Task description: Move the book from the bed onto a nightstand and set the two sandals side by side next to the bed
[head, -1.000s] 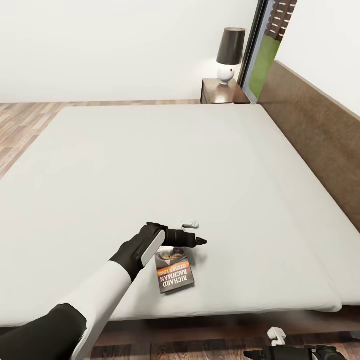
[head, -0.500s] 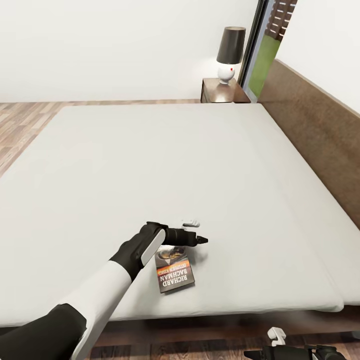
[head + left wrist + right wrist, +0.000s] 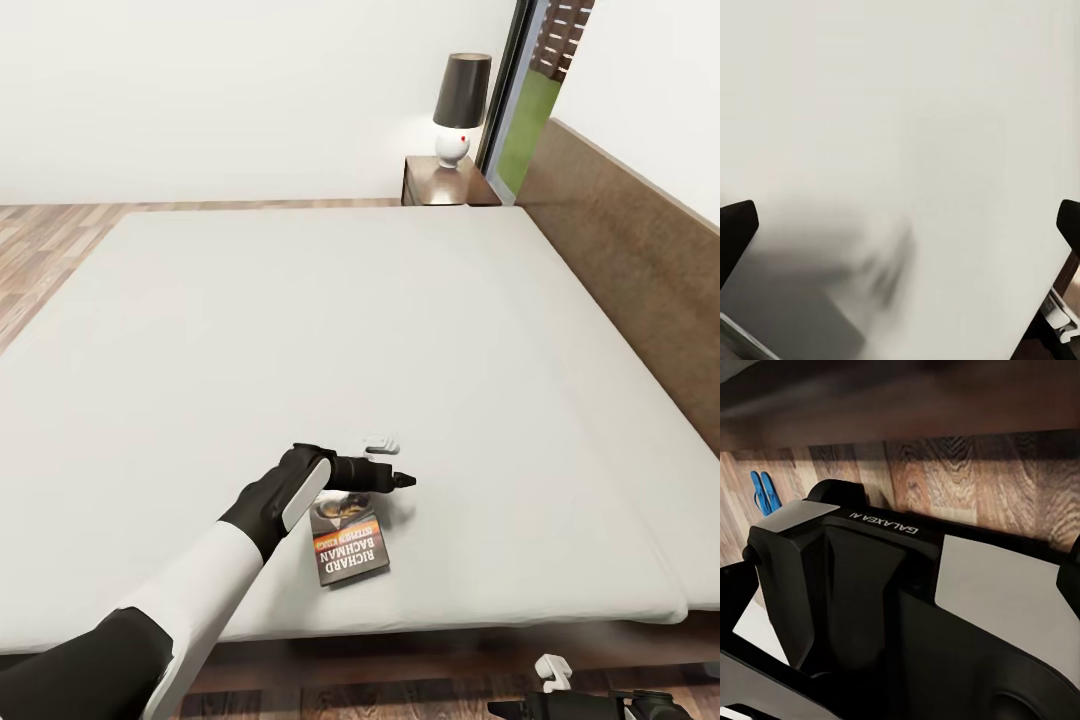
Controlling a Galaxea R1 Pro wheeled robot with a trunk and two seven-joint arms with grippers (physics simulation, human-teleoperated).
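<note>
The book (image 3: 350, 548), with its orange band and white lettering, lies flat on the bed (image 3: 300, 300) close to the mattress's near edge. My left gripper (image 3: 395, 463) hovers open just beyond the book's far end, its two dark fingers apart, holding nothing. In the left wrist view its dark fingertips (image 3: 736, 229) frame bare grey mattress. The nightstand (image 3: 445, 183) stands at the bed's far corner. The blue sandals (image 3: 761, 491) lie together on the wood floor in the right wrist view. My right gripper (image 3: 560, 695) hangs low in front of the bed, open and empty.
A black-shaded lamp (image 3: 460, 105) stands on the nightstand. The brown headboard (image 3: 620, 260) runs along the bed's right side, with a window (image 3: 530, 100) behind it. The robot's own dark body (image 3: 885, 607) sits in front of the right wrist camera, beneath the bed frame (image 3: 907, 397).
The left gripper has stayed as it was, its gap no wider. The book and the right arm have not moved.
</note>
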